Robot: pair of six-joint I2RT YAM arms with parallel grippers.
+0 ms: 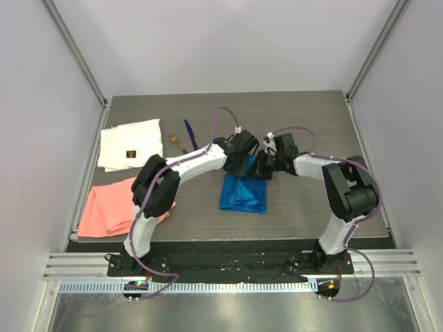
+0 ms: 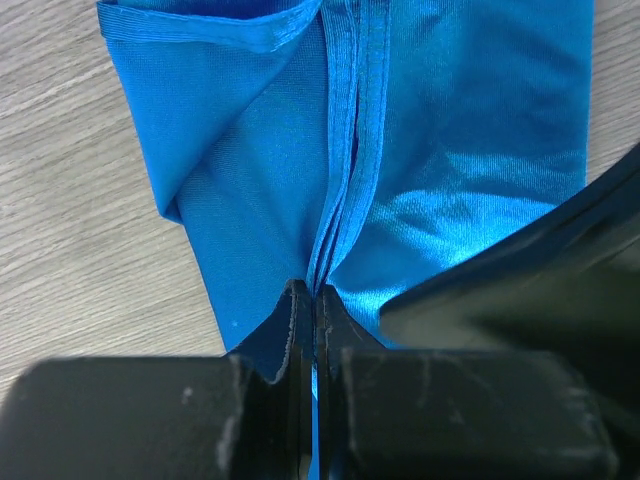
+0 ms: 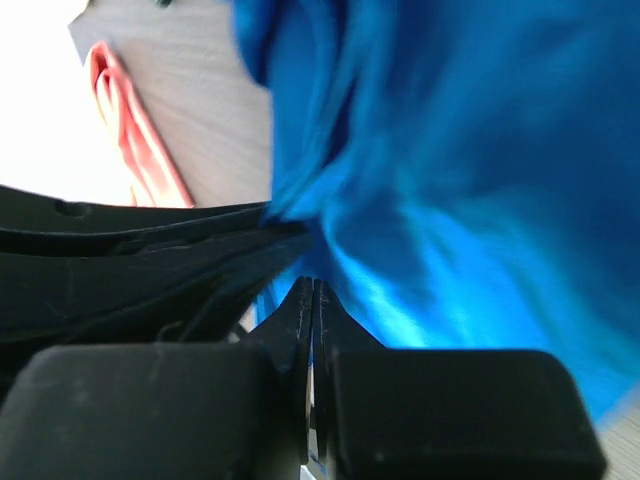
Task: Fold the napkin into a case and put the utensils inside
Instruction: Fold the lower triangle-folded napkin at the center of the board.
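Observation:
The bright blue napkin [image 1: 243, 193] lies folded into a compact rectangle in the middle of the table, with its far end lifted. My left gripper [image 1: 241, 163] is shut on the napkin's middle part. In the left wrist view its jaws [image 2: 315, 296] pinch the bunched hems of the napkin [image 2: 250, 180]. My right gripper [image 1: 267, 167] sits right beside it, over the same part. Its jaws [image 3: 312, 286] are pressed together with the blue napkin [image 3: 450, 200] bulging just past the tips. The utensils lie apart behind the left arm: a purple one [image 1: 190, 133] and a dark-handled, tan-ended one [image 1: 178, 142].
A white cloth [image 1: 130, 144] with a small dark label lies at the back left. A salmon-pink cloth [image 1: 111, 207] lies at the front left. Grey walls stand on the three far sides of the table [image 1: 311, 214]. The two wrists nearly touch over the napkin.

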